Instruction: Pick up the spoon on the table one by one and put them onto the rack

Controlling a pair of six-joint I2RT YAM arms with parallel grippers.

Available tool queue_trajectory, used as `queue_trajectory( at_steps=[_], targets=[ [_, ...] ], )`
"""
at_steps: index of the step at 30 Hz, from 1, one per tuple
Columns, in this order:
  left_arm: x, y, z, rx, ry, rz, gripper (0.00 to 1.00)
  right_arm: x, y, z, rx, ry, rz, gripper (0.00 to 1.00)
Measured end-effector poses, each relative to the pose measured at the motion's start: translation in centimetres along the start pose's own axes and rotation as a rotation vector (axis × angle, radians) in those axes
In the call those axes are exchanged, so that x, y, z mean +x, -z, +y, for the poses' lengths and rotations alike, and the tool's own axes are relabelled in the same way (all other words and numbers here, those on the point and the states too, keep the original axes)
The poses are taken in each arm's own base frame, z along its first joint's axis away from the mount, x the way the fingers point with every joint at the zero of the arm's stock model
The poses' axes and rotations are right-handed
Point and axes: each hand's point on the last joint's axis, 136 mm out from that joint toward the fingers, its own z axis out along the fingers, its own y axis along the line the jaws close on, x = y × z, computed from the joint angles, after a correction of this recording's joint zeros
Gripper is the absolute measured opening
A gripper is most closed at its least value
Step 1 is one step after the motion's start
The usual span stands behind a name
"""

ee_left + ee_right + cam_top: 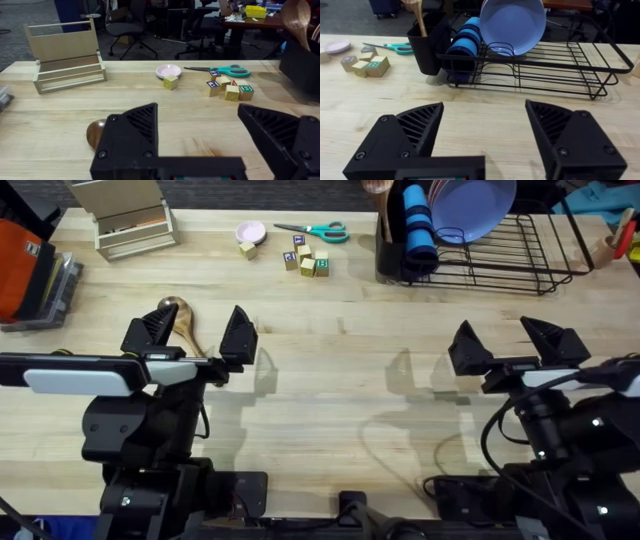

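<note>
Left pincer point(197, 332) hovers spread over spoon point(181, 317) on table point(340, 380)

spoon point(181, 317) on the table point(330, 380) at left, rack point(500, 255) far right, scissors point(318, 230) between them

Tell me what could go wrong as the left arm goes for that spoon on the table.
1. The spoon lies flat on the table, partly hidden under the open left gripper, so the fingers may scrape the wood or close on its glossy bowl and slip.
2. The rack's holder already has a spoon standing in it, and the blue cup sits right beside it, so dropping another in could knock either.
</note>
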Motion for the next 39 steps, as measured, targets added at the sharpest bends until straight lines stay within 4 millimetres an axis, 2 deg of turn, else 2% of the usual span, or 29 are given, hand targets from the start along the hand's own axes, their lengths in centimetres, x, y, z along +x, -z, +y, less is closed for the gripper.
queue_trajectory(
  at_steps=[22, 24, 29, 31, 36, 37, 39],
  targets=[
    [0.2, 0.3, 0.1, -0.007, 0.0, 0.043, 0.993, 0.2, 0.0, 0.0, 0.0, -0.001, 0.013, 0.992],
    [-0.3, 0.6, 0.3, -0.017, 0.0, 0.066, 0.993, 0.3, 0.3, 0.0, 0.0, -0.001, 0.043, 0.992],
    [-3.6, 1.8, 0.5, -0.033, 0.0, 0.101, 0.993, 0.8, 2.0, 0.1, -0.003, -0.005, 0.2, 0.992],
    [-4.8, 2.1, 0.5, -0.036, -0.001, 0.126, 0.993, -0.2, 2.6, 0.1, -0.003, -0.006, 0.228, 0.992],
    [-7.3, 2.4, 0.5, -0.039, -0.002, 0.206, 0.994, -5.1, 3.7, 0.2, -0.004, -0.006, 0.226, 0.992],
    [-9.3, 2.3, 0.5, -0.042, -0.003, 0.235, 0.994, -7.3, 4.0, 0.2, -0.004, -0.007, 0.248, 0.992],
    [-10.8, 2.2, 0.5, -0.045, -0.003, 0.249, 0.994, -8.7, 4.0, 0.2, -0.004, -0.007, 0.27, 0.992]
  ],
)
